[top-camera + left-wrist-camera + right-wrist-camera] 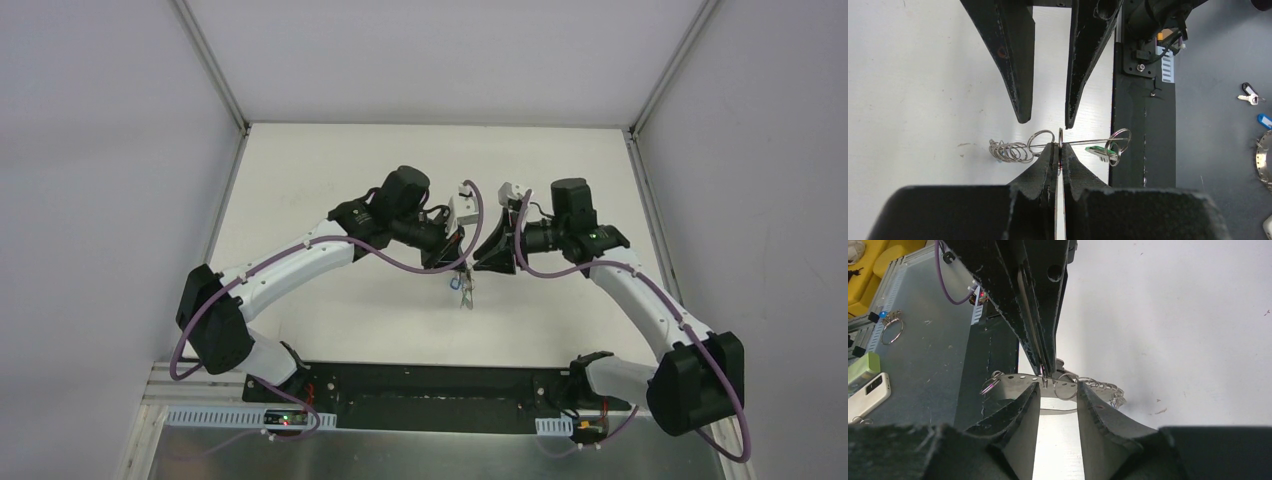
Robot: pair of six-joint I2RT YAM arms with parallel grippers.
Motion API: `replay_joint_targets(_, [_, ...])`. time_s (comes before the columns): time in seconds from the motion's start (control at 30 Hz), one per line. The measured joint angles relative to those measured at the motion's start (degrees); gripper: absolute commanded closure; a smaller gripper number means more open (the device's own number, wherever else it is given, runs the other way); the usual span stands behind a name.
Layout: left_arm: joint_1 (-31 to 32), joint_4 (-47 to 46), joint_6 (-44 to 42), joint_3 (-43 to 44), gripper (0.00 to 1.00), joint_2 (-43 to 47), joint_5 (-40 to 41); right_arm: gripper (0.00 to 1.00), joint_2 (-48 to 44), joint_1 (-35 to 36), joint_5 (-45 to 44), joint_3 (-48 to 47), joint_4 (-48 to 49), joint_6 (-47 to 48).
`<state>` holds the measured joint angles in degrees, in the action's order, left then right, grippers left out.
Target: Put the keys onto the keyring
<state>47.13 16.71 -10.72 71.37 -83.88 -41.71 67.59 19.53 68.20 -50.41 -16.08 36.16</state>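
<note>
Left tool (1060, 150): clenched on one ring of the keyring (1009, 151), near the centre of the counter (923, 100). The chain lies at 9 o'clock and the green key (1098, 151) at 3 o'clock. Right tool (1046, 122): released, jaws straddling that ring. Close it squarely on the wire and avoid twisting the ring sideways.

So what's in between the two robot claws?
One thin ring of the keyring, standing on edge, pinched by the shut left gripper. The right gripper, open, has its tips close beside it. The left wrist view shows it best.
</note>
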Motion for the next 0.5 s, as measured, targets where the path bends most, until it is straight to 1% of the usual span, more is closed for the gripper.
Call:
replay_joint_targets(0.23, [0.0,-0.3,1.3,0.1,1.0,0.0,0.0,0.68,1.0,0.9,0.4,0.0,3.9,-3.6])
replay_joint_targets(0.43, [0.0,-1.1,2.0,0.1,1.0,-0.1,0.0,0.78,1.1,1.4,1.0,0.7,5.5,-5.2])
replay_joint_targets(0.5, [0.0,-1.2,2.3,0.1,1.0,-0.1,0.1,0.85,1.3,1.5,1.4,1.2,6.5,-5.9])
